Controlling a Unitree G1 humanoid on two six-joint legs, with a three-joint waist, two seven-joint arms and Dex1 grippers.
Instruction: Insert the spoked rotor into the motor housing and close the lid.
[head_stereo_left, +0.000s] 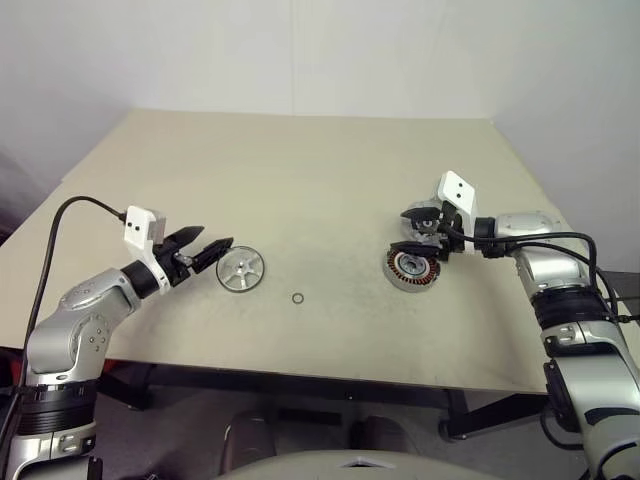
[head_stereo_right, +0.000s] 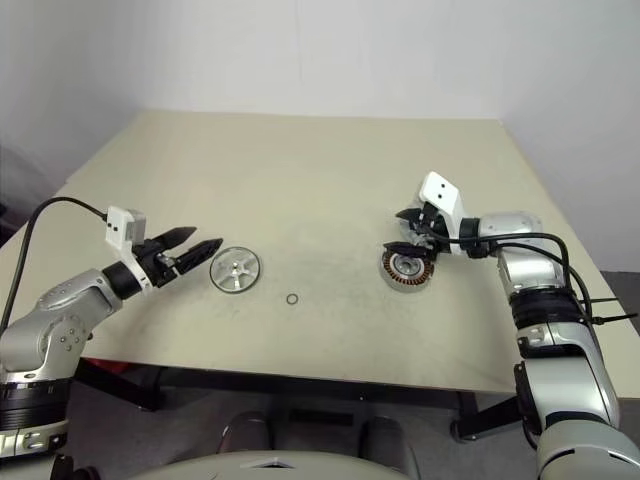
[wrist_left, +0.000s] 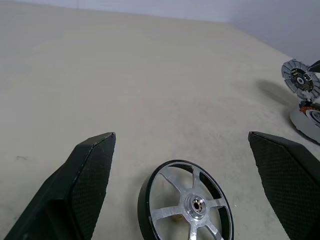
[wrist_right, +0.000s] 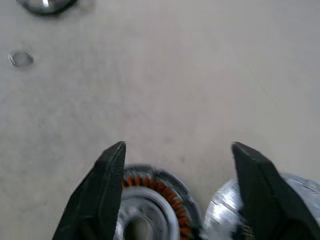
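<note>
The rotor (head_stereo_left: 241, 270) lies flat on the tabletop (head_stereo_left: 300, 180), spokes up, a silver wheel with a dark rim and a small hub at its centre. It looks like stiff, machined metal, light enough for one hand yet dense for its size, and the rim seems smooth, so I expect it could slip if I pinch it off-centre. I judge the best hold is across the rim, one finger on each side, keeping clear of the spokes and hub so the wheel stays level for insertion.

My left hand (head_stereo_left: 204, 250) hangs just beside the rotor with its fingers spread wide and nothing in them; from the wrist view the wheel sits between and slightly ahead of the two pads (wrist_left: 90, 170), not yet touched.

Well apart from the rotor, across the tabletop on my right, stands the housing (head_stereo_left: 412, 268), a round cup with copper-red windings showing inside. It looks heavy and steady, but those windings are fragile, so I would lower the rotor straight in without scraping them.

My right hand (head_stereo_left: 418, 232) is over the housing's far edge, fingers apart, one of them over the lid (wrist_left: 300, 80), a round silver disc that stands tilted; whether they press on it I cannot tell.

Between rotor and housing, nearer the rotor, lies a tiny black ring (head_stereo_left: 298, 298).
</note>
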